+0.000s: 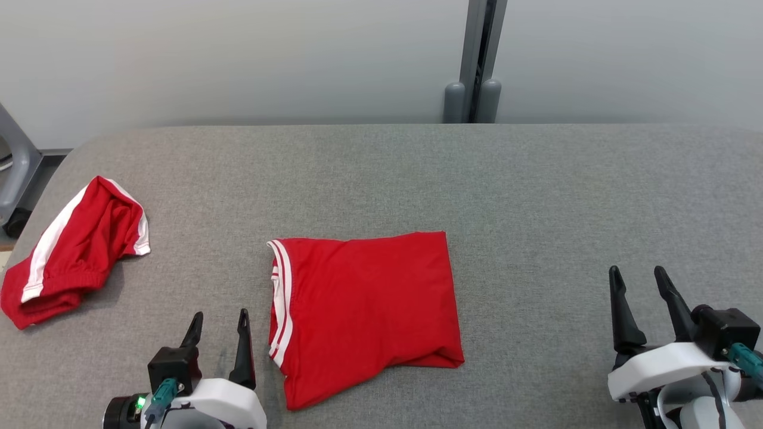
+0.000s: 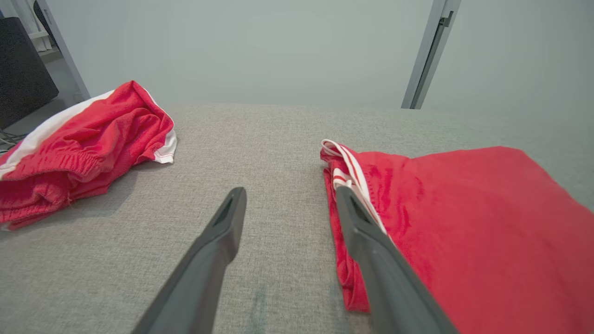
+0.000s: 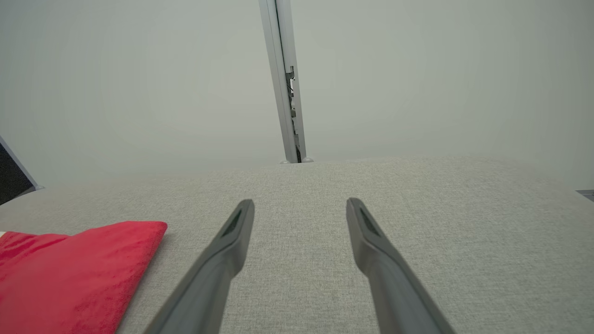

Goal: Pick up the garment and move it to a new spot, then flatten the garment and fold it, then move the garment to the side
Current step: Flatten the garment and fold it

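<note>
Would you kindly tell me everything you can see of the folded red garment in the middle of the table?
The folded red garment is soft, knit-looking cloth, folded into a rough rectangle with shallow wrinkles. White stripes trim its left edge, where layers stack. It lies flat on the grey fabric-covered table, near its front at centre. Nothing grips it; the open left gripper stands just beside the striped edge.
</note>
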`<state>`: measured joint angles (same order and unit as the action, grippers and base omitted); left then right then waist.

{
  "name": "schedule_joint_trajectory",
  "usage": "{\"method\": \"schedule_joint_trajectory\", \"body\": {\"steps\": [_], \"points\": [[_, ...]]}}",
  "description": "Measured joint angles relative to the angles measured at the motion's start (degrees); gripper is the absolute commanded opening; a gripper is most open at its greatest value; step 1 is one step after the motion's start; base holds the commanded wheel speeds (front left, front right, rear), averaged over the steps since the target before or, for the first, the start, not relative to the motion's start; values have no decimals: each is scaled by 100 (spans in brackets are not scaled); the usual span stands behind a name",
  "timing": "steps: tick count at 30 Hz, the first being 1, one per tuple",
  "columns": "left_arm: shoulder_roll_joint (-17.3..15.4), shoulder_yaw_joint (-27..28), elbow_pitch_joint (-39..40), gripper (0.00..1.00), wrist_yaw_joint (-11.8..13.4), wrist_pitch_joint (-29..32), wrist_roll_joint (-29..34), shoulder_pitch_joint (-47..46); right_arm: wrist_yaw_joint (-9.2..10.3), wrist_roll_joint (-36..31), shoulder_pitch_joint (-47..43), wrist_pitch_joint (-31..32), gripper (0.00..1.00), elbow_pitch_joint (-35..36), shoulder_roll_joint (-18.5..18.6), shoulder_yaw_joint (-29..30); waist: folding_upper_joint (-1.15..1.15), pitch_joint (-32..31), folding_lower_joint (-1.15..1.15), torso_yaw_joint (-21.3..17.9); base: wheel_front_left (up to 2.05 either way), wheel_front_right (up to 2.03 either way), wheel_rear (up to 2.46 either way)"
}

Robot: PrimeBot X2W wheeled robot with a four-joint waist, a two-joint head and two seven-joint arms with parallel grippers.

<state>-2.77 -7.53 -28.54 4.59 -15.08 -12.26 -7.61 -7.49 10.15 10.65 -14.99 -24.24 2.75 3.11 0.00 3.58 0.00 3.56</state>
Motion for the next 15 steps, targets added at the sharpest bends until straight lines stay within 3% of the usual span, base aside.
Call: {"method": "schedule_joint_trajectory", "body": {"steps": [15], "points": [[-1,300,119,100,1,0,240,436,0,-11,-351,0,100,80,1,-200,0,-348,0,-215,0,0,0]]}}
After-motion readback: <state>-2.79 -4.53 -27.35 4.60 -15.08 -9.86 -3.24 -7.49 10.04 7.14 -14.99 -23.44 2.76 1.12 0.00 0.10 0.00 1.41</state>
